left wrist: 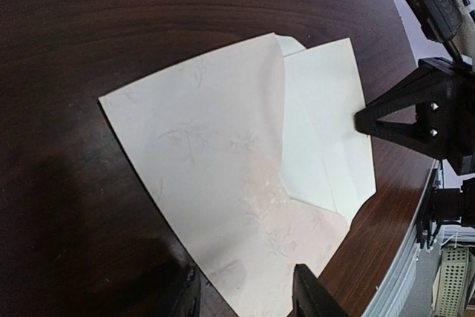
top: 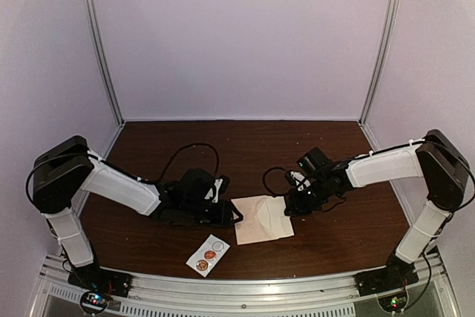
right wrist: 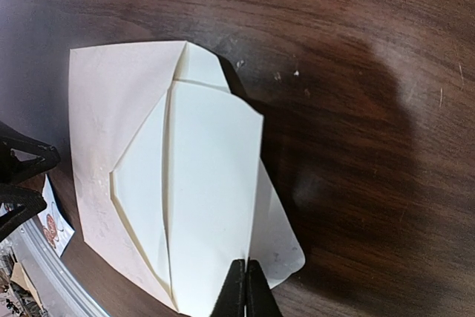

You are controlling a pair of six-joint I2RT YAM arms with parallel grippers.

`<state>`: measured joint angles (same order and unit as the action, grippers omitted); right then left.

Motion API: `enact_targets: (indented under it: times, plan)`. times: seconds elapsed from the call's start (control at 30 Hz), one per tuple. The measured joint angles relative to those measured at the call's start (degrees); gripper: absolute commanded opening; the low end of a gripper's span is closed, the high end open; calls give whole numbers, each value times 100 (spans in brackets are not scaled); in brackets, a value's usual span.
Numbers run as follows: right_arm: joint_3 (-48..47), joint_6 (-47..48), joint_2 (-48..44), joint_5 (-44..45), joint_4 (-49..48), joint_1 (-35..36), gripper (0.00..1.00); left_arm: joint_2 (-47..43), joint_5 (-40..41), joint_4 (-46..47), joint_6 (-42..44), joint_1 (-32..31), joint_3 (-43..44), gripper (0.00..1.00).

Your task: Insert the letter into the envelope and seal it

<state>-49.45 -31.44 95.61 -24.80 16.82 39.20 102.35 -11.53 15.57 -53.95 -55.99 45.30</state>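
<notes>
Closest in, the right gripper [right wrist: 246, 287] has its black jaws pressed tight together at the edge of the folded cream paper letter [right wrist: 211, 183]; whether paper is caught between them cannot be told. The letter overlaps the pale pinkish-cream paper envelope [left wrist: 200, 146], which lies flat on the dark brown wooden table [right wrist: 356, 35] between both arms. The left gripper [left wrist: 249, 295] stands with its jaws partly apart, straddling the envelope's opposite edge.

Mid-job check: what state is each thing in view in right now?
envelope: lying flat, open, not sealed.
cream sheet: lying on the envelope, one edge pinched.
right gripper: shut on the cream sheet's edge.
left gripper: open, at the envelope's edge.
sticker strip: lying apart from the envelope, untouched.
</notes>
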Motion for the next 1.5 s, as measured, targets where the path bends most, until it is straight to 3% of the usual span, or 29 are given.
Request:
enact_targets:
  times: [1.5]
  plan:
    - [20, -304, 363, -354, -610, 173, 0, 337, -151, 240, -2, 2, 111, 43]
